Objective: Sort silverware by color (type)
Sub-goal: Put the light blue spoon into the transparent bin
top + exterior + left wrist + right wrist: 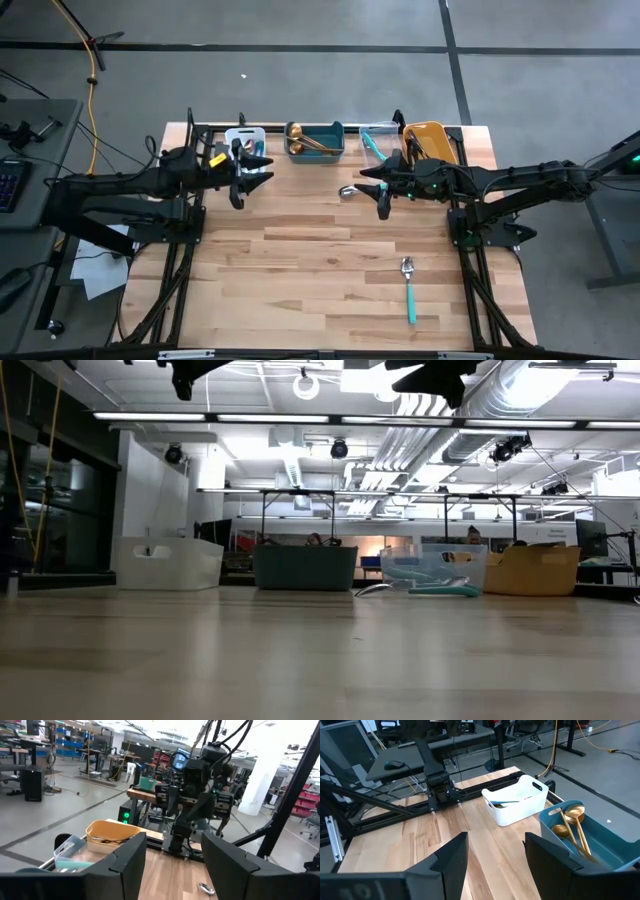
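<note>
Hard to make out: contents of the white bin [243, 140], clear bin [376, 140] and orange bin [432, 140]. Gold spoons [571, 822] in the teal bin [316, 138]; teal-handled spoon [409, 288] alone on the table [300, 260]; silver spoon [347, 191] just beside the right gripper [383, 189]. Both grippers, left gripper [240, 178] included, raised, parted partway, holding nothing.

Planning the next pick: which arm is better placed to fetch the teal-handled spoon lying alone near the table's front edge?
Probably the right. The teal-handled spoon lies on the right half of the table, below the right gripper, which is open and empty. The left gripper hangs across the table, much farther off.
</note>
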Controlling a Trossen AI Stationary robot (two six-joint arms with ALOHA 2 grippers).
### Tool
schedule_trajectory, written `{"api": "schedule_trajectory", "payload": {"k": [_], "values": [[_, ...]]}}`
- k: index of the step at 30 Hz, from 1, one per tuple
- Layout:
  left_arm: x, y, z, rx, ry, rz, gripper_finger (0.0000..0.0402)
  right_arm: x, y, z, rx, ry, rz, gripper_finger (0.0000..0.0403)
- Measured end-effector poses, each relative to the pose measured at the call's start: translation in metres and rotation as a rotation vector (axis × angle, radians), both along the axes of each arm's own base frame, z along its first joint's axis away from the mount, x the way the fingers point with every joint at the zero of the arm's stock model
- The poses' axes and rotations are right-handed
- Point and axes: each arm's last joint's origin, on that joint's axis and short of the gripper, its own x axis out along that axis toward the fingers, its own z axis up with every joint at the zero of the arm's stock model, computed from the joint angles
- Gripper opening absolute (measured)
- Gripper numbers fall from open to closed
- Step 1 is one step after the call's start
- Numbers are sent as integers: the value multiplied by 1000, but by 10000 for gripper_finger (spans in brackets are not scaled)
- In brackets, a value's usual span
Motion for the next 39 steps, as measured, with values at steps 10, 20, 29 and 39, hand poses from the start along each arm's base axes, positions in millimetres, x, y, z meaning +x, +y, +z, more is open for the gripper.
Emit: {"api": "schedule_trajectory", "payload": {"k": [10,20,29,39], "values": [[0,0,0,0,5,0,181,0,0,0,-30,8,8,190],[0,0,-1,0,6,0,181,0,0,0,65,-16,-18,190],[0,0,-1,-1,6,0,181,0,0,0,68,-17,-19,190],[0,0,-3,-16,24,-1,181,1,0,3,74,-56,-18,190]]}}
